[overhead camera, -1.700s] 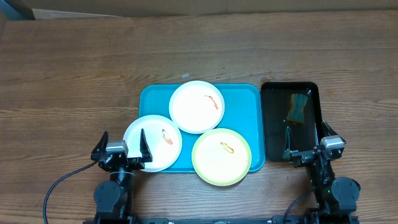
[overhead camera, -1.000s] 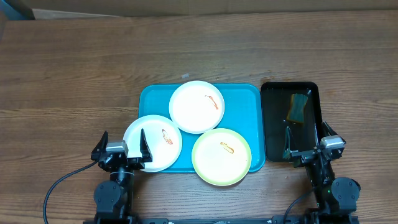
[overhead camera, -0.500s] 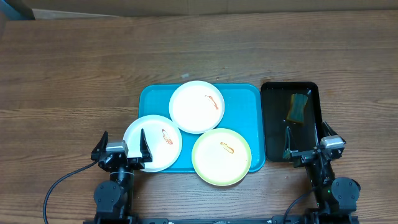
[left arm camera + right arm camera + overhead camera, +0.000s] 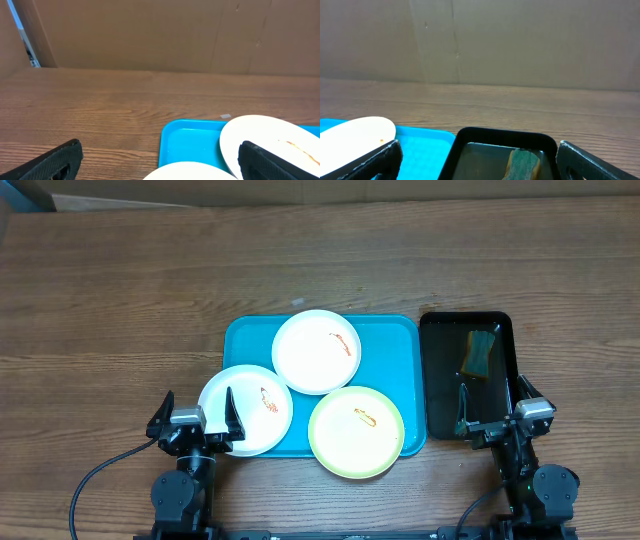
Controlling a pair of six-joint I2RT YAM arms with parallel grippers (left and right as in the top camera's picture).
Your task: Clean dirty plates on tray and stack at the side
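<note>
Brown wood-grain tabletop [image 4: 120,300] fills the overhead view, and a plain cardboard wall [image 4: 150,35] stands behind it in the wrist views. Near the middle lies the large turquoise-blue rectangular plastic tray [image 4: 395,340] with rounded corners.

Three round shallow plates rest on it, each marked with a small orange-red smear. One white plate [image 4: 317,352] sits at the far middle. A second white plate [image 4: 255,420] hangs over the tray's left edge at the near corner. The pale yellow-green plate [image 4: 356,432] overlaps the tray's near edge. The three rims meet or slightly overlap.

Just beside the tray on the right, a narrower black rectangular tray [image 4: 440,380] holds a green-and-yellow sponge [image 4: 480,353] at its far end.

The left gripper [image 4: 198,415] is raised above the near edge of the table with its jaws spread wide and nothing between them. Its inner finger lies over the near-left white plate without touching it. The right gripper [image 4: 492,408] hangs over the near end of the black tray, its jaws likewise wide apart and empty.
</note>
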